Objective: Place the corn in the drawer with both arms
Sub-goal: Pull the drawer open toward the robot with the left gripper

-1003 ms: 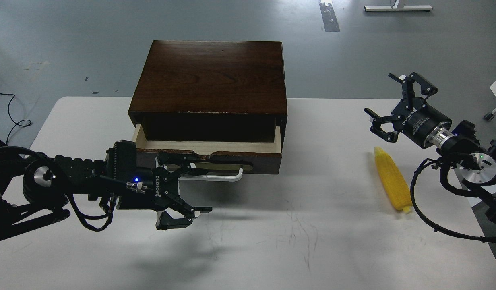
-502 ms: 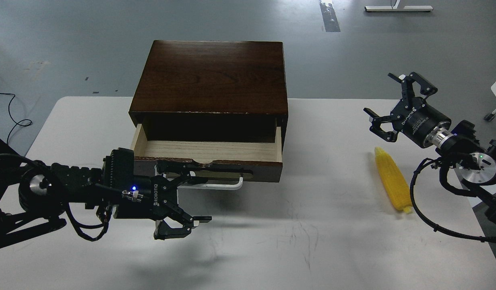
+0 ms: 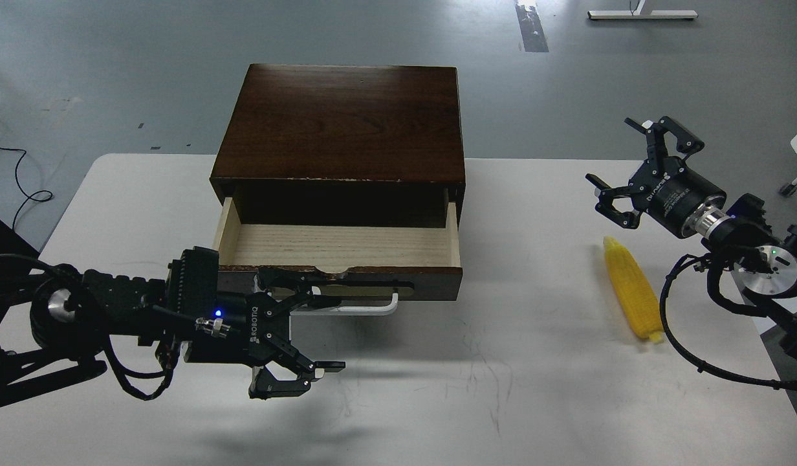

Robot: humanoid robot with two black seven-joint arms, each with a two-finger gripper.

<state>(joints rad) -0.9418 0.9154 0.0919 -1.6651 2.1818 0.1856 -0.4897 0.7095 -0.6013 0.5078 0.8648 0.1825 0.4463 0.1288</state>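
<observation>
Lower left of frame, the left end effector (image 3: 308, 336) hooks one finger behind the handle (image 3: 366, 309), others spread, holding the drawer (image 3: 337, 249) open. Right of centre, the corn (image 3: 632, 297) lies on the tabletop (image 3: 534, 362); above it the right end effector (image 3: 622, 168) hovers wide, ready to descend.

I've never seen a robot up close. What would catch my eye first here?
Probably the bright yellow corn lying on the white table at right, just below the open right end effector. Then the dark wooden box in the middle, its drawer pulled open and empty, the left end effector at its white handle.
</observation>
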